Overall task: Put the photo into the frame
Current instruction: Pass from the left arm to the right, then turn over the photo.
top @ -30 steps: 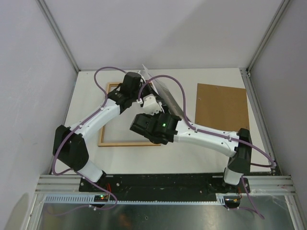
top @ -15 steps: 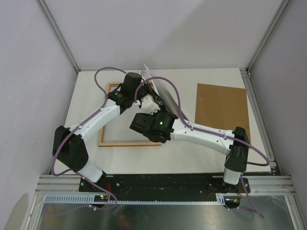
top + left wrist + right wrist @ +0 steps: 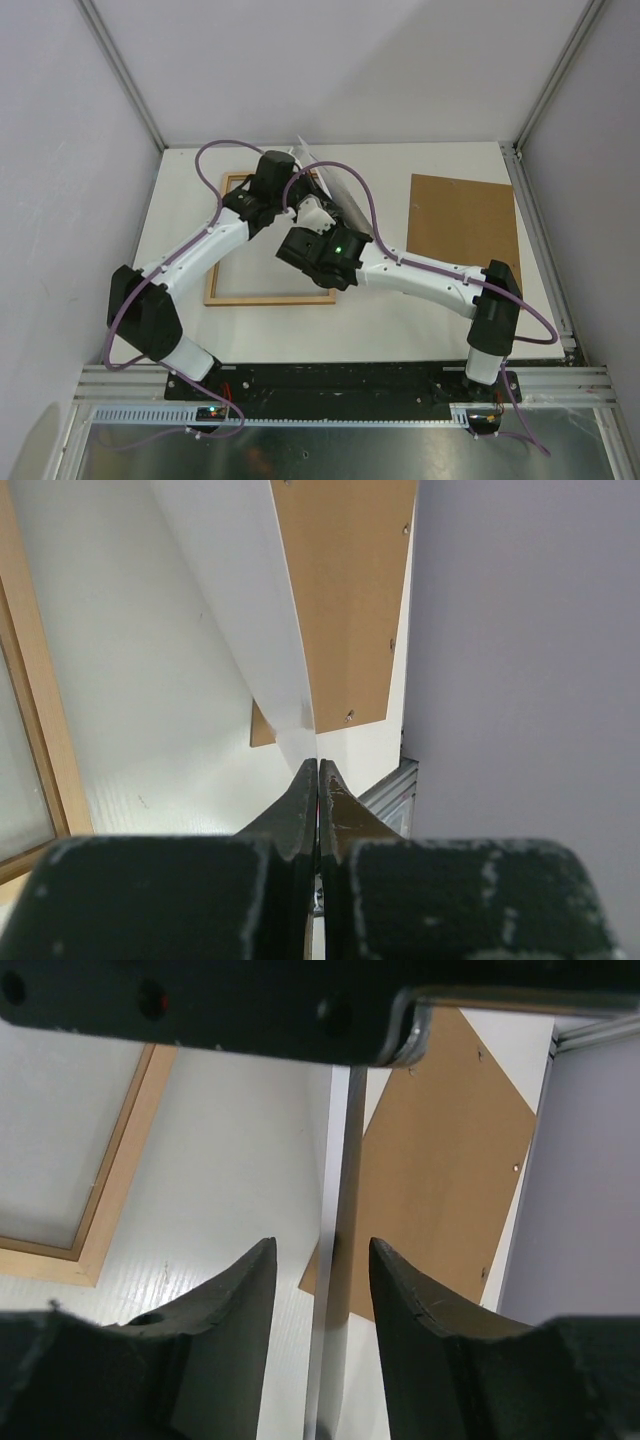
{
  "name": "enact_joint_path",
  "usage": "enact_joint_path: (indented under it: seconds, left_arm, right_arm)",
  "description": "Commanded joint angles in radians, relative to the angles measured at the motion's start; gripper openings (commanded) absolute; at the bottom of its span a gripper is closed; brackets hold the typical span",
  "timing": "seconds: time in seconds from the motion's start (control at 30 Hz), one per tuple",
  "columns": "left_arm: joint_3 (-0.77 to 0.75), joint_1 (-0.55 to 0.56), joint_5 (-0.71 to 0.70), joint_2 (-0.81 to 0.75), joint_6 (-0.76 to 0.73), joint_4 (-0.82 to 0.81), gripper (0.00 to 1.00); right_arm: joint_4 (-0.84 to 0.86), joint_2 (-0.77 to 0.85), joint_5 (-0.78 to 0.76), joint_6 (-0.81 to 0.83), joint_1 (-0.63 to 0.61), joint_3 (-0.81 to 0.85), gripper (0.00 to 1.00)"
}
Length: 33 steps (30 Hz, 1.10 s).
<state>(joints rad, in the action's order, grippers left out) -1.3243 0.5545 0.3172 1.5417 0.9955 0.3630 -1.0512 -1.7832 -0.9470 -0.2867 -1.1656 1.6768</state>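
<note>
Photo (image 3: 240, 600) clamped in left pincer (image 3: 318, 772), right pincer (image 3: 322, 1250) agape

Lab robot cell: white table (image 3: 400, 330), plain grey walls (image 3: 330, 70), aluminium rails (image 3: 120, 382).

The thin glossy print (image 3: 340, 1160), held on edge, stood between the right gripper's (image 3: 322, 1250) parted black fingers, with a narrow gap on either side. Both white arms (image 3: 420, 275) crowded over the light wooden frame's (image 3: 225, 298) right rail. Bare white table (image 3: 380, 330) lay open between the frame and the flat brown backing board (image 3: 462, 225).
</note>
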Motion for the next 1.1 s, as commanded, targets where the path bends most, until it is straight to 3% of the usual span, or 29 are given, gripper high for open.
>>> enact_joint_path:
  seconds: [0.0, 0.13, 0.2, 0.43, 0.57, 0.77, 0.93, 1.07]
  left_arm:
    - [-0.051, 0.008, -0.003, -0.053, 0.017, -0.004, 0.0]
    - [-0.057, 0.01, 0.003, -0.05, 0.012, -0.004, 0.0]
    - [-0.066, 0.009, 0.004, -0.046, 0.0, -0.004, 0.05]
    - [-0.167, -0.009, -0.008, -0.015, -0.079, -0.004, 0.72]
    - [-0.286, -0.063, 0.016, 0.017, -0.14, -0.002, 0.95]
    - [-0.375, -0.206, 0.002, 0.012, -0.196, 0.02, 0.99]
    - [-0.368, -0.354, -0.036, -0.034, -0.236, 0.023, 0.99]
    - [-0.287, -0.501, -0.143, -0.058, -0.244, 0.031, 0.96]
  right_arm:
    - [0.032, 0.013, -0.01, 0.033, 0.011, -0.004, 0.42]
    - [0.032, 0.013, -0.011, 0.047, 0.012, 0.004, 0.19]
    - [0.027, 0.013, -0.014, 0.052, 0.014, 0.014, 0.05]
    - [-0.004, 0.063, 0.001, 0.057, 0.054, 0.052, 0.0]
    - [0.016, 0.132, 0.069, 0.083, 0.116, 0.07, 0.0]
    - [0.045, 0.202, 0.15, 0.117, 0.21, 0.108, 0.0]
    - [0.094, 0.21, 0.199, 0.147, 0.248, 0.173, 0.0]
    - [0.126, 0.177, 0.249, 0.159, 0.248, 0.294, 0.0]
